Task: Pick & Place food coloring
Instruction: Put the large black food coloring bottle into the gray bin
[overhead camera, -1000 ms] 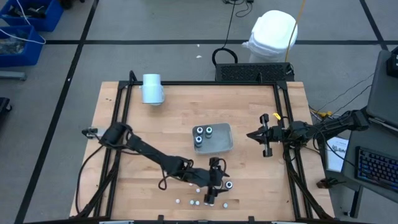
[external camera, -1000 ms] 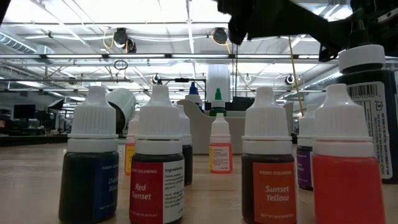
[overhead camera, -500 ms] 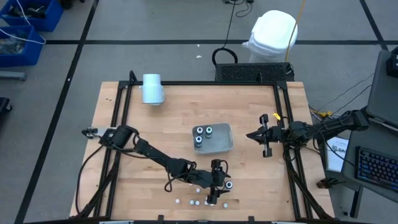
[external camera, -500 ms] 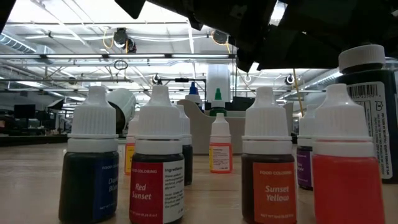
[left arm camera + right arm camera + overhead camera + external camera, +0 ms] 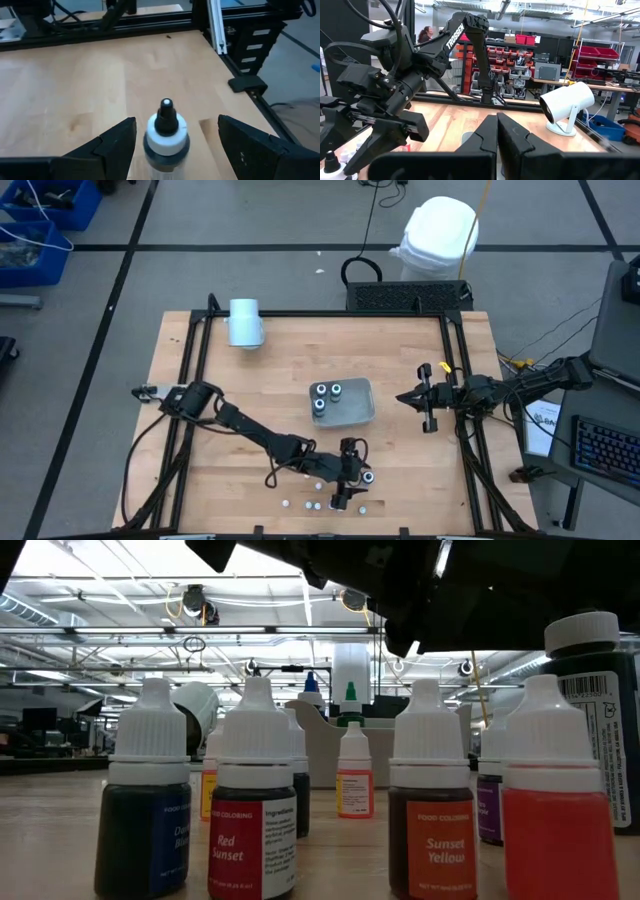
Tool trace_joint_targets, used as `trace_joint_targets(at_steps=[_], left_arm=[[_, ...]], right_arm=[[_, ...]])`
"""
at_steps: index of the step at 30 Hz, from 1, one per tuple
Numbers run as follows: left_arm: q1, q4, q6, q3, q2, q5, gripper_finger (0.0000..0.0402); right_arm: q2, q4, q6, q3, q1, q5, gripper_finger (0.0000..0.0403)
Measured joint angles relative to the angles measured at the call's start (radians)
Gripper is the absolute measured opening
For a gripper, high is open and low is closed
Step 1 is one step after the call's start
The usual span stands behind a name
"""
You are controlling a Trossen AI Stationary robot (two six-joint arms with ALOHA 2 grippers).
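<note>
Food coloring bottles are split between two spots on the wooden table (image 5: 270, 380). Three dark bottles with white-ringed tops (image 5: 327, 396) stand in the grey-blue tray (image 5: 356, 410) near the table's middle. A fourth dark bottle (image 5: 166, 145) stands at the front edge, between the left gripper's fingers. Small whitish dropper bottles (image 5: 310, 505) lie scattered along the front edge around that gripper; low view shows several of them upright, labels reading "Red Sunset" (image 5: 254, 830) and "Sunset Yellow" (image 5: 432, 830)

Largest first:
- Table: pale wood, dark metal frame around it
- Left arm: stretched from the left side across to the front centre, low over the scattered bottles
- Right arm: waiting at the right edge, off the working area
- Pale blue cylinder (image 5: 244, 322): standing on its foot at the far left corner, well apart from everything else
- Tray: rectangular, translucent, bottles grouped toward its left end
- Left gripper (image 5: 343, 476): fingers spread apart, one on each side of the dark bottle (image 5: 120, 142); wrist view shows gaps both sides, no contact with the bottle
- Right gripper (image 5: 422, 402): fingers pressed together, holding nothing
- Dark bottle at the gripper: upright, black nozzle tip, white collar, standing on the wood
</note>
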Motion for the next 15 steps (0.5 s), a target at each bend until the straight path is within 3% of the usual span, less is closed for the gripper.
trace_joint_targets(at_steps=[15], left_arm=[[0.032,-0.021,-0.003,0.000,0.001,0.073,0.0249]], right_arm=[[0.000,0.000,-0.001,0.000,0.000,0.000,0.0000]])
